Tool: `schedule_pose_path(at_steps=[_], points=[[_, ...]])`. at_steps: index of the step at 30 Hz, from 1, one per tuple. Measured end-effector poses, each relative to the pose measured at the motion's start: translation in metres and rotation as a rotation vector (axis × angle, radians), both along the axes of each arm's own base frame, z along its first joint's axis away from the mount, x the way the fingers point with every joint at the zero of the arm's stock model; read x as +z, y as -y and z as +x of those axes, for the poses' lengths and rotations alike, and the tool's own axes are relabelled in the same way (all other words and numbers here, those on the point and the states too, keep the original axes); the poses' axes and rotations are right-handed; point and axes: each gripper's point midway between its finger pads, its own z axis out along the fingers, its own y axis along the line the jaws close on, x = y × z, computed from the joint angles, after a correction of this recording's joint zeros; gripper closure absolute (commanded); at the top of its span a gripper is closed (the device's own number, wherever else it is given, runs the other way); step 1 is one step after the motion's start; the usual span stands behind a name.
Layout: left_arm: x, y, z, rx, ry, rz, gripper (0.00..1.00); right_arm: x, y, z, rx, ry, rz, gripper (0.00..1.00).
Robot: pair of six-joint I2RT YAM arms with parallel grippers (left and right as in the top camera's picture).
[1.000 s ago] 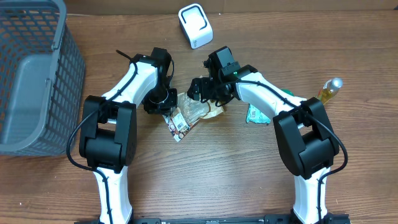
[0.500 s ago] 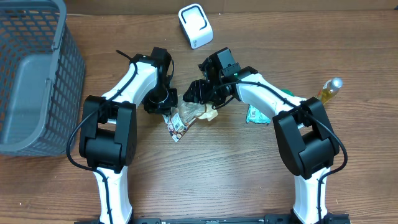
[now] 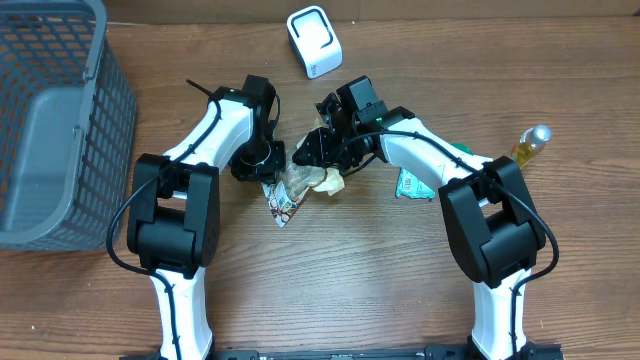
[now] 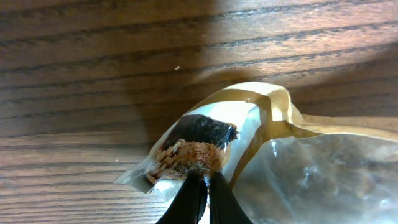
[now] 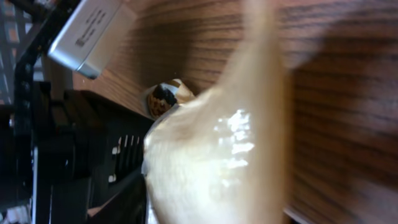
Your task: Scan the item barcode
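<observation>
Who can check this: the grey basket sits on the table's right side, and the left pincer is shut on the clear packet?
The side is wrong: the overhead view shows the grey basket on the table's left side. The left pincer is shut on the clear packet.

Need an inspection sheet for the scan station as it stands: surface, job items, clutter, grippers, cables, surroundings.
Surface: wooden table, no spills seen.
Job's things: clear snack packet crumpled between the arms; white scanner at the far edge, apart from it.
Clutter: grey basket on the left; green packet partly under the right arm; bottle on the right.
Grippers: left gripper shut on the packet's edge; right gripper at the packet, grip unclear.
Cables: black cable looped at the left arm's base, away from the packet.
Surroundings: nothing seen.
</observation>
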Motion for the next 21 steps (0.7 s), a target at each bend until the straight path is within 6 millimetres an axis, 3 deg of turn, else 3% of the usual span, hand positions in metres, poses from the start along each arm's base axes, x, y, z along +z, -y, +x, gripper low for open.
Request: schedule_pose_path(at_steps=[4,13,18,21], points=[[0.000,0.000,0.002,0.000,0.007,-0.002,0.96,0.000,-0.001,-0.001,-0.003,-0.008,0.003,0.80],[0.007,-0.001,-0.001,0.000,-0.014,0.010,0.96,0.000,-0.001,-0.002,0.001,-0.010,0.004,0.87],[0.042,-0.002,0.029,0.003,0.073,0.009,0.95,0.002,-0.001,-0.004,0.022,0.002,0.008,0.90],[0.077,-0.011,0.056,0.020,0.196,0.030,0.85,0.008,-0.001,-0.005,0.040,0.021,0.009,0.91]])
